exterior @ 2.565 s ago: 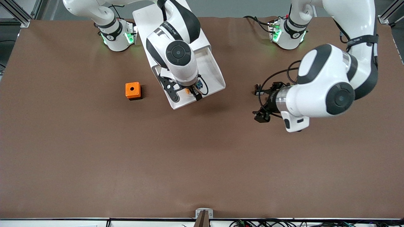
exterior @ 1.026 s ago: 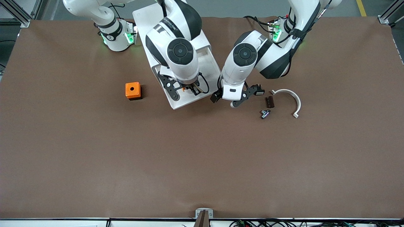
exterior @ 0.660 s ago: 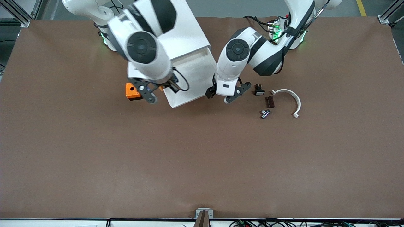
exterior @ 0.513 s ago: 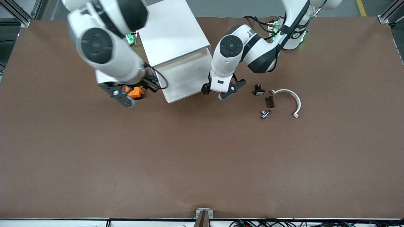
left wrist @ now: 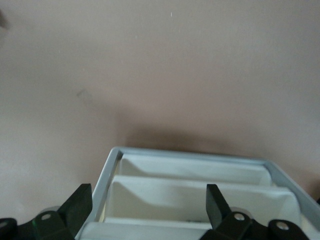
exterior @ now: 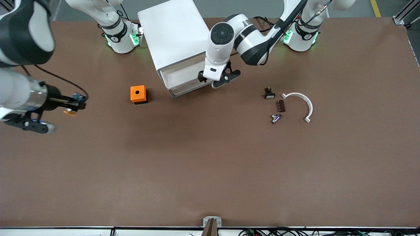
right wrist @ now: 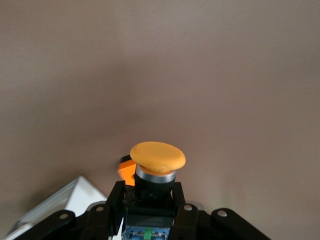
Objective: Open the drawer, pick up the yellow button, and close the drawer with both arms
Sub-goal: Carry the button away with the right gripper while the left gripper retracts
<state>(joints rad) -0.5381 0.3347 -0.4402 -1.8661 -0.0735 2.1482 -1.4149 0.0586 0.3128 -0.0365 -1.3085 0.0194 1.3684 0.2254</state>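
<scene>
My right gripper [exterior: 77, 105] is shut on the button [exterior: 69, 112] and holds it over the table toward the right arm's end, away from the orange cube [exterior: 138, 94]. In the right wrist view the button's round orange cap [right wrist: 157, 156] stands above the right gripper [right wrist: 148, 194], with its black body between the fingers. My left gripper [exterior: 215, 78] is open at the front of the white drawer [exterior: 183, 86], which sticks a little way out of the white cabinet [exterior: 174, 32]. In the left wrist view the left gripper [left wrist: 147, 206] straddles the drawer's rim [left wrist: 190, 156].
Toward the left arm's end lie a small black piece with a white cap [exterior: 269, 94], a brown piece [exterior: 280, 106], a small metal part [exterior: 275, 118] and a white curved piece [exterior: 303, 101]. The orange cube also shows in the right wrist view [right wrist: 126, 167].
My right arm lifted the button out of the drawer and swung it past the orange cube toward its end of the table. My left gripper came to the drawer front; the drawer slid most of the way in.
</scene>
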